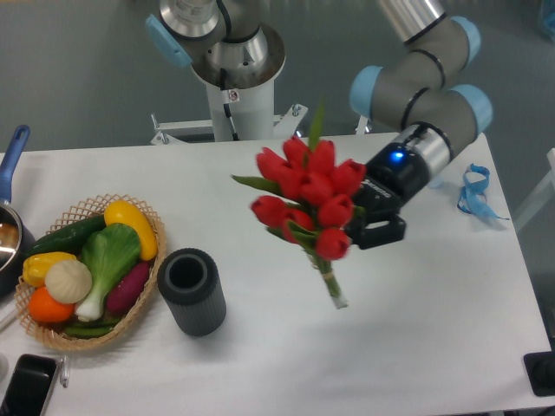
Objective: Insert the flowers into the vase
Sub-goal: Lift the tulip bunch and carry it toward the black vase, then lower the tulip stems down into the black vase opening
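The flowers (308, 198), a bunch of red tulip buds with green leaves and bound green stems, hang tilted in the air above the middle of the white table. My gripper (360, 227) is shut on the bunch from the right, its fingers mostly hidden behind the buds. The stem ends (334, 290) point down and to the right. The vase (191, 290), a short dark grey ribbed cylinder, stands upright and open near the table's front, to the lower left of the flowers and apart from them.
A woven wicker basket (143, 210) with toy vegetables sits at the left, touching the vase's side. A pot with a blue handle (12, 152) is at the far left edge. A blue ribbon (475, 191) lies at the right. A dark phone (26, 386) lies at the front left.
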{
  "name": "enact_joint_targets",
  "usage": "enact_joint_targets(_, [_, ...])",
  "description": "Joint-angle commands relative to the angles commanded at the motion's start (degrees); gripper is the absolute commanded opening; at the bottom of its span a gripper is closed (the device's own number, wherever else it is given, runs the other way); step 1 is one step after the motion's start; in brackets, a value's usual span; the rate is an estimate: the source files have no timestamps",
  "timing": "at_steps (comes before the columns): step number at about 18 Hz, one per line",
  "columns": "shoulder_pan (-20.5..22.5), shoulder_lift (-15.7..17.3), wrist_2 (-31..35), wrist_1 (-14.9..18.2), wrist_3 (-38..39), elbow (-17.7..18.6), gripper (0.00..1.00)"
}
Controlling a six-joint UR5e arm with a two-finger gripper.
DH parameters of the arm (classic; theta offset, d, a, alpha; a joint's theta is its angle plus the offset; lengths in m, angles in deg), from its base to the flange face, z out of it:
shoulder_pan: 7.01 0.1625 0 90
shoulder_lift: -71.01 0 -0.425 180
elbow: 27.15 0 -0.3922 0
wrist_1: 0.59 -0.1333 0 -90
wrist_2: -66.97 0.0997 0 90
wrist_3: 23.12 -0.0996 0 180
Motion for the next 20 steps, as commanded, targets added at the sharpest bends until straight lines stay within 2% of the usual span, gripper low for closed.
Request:
enact_joint_targets(3, [-1.8, 1.1, 0.0, 0.1, 1.1, 0.5, 0.27])
enact_joint_targets(9, [-4.1, 5.8, 0.1, 0.4, 5.2, 4.3, 0.27])
enact_joint_targets(16, [-7.5, 6.1, 0.8, 0.5, 5.4, 5.2, 0.27])
enact_joint_targets(20, [-9.2, 5.9, 0.9, 0.5, 5.4, 6.9, 0.27])
